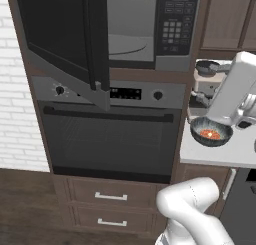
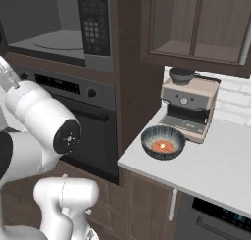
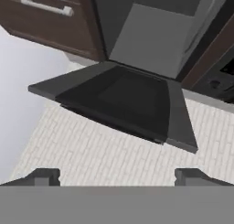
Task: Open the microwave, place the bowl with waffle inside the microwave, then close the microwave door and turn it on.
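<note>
The microwave stands open, and its grey cavity and round glass turntable show. The microwave door is swung far out to the left, with its slim dark handle at the free edge. The keypad sits on the right. The dark striped bowl with orange-red food rests on the white counter beside the espresso machine; the bowl stands upright. My gripper is open with nothing between its fingertips, and it faces the open door from a distance.
A wall oven with knobs and a bar handle sits under the microwave, with drawers below. A beige espresso machine stands behind the bowl on the counter. My forearm hangs clear of the bowl. Upper cabinets overhang the counter.
</note>
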Motion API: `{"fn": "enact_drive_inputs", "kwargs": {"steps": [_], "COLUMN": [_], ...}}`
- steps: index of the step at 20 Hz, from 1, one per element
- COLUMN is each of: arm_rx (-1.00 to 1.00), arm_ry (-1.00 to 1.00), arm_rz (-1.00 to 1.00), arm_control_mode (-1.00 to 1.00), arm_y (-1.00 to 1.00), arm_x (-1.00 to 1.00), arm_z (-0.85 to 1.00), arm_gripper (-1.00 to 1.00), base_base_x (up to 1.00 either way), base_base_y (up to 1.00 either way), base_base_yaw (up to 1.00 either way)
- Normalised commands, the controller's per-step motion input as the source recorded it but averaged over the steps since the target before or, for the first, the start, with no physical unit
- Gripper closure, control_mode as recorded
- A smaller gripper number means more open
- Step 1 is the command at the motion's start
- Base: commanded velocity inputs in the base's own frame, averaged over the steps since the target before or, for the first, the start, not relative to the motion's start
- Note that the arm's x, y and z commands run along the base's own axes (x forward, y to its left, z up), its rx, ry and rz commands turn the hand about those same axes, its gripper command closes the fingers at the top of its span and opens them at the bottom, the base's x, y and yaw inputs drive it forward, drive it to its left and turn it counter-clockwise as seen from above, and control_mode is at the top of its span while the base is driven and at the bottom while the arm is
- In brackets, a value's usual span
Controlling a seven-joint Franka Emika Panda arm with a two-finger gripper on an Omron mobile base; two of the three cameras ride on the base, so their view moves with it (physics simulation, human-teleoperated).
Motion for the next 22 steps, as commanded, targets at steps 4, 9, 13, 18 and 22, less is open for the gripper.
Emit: {"fn": "enact_drive_inputs", "kwargs": {"steps": [4,9,13,18,22], "arm_rx": [0.42,0.05,-0.03,0.02,0.07], "arm_ry": [0.02,0.02,0.23,0.55,0.59], "arm_rz": [0.16,-0.25,-0.38,-0.09,0.08], "arm_control_mode": [-1.00,-1.00,-1.00,-1.00,-1.00], "arm_y": [0.05,0.43,0.43,0.10,0.25], "arm_x": [0.07,0.00,0.00,0.17,0.25], "arm_z": [-0.56,-0.53,-0.30,-0.01,-0.08], "arm_gripper": [-1.00,-1.00,-1.00,-1.00,-1.00], "base_base_x": [0.00,0.00,0.00,0.00,0.00], "base_base_y": [0.00,0.00,0.00,0.00,0.00], "base_base_yaw": [0.00,0.00,0.00,0.00,0.00]}}
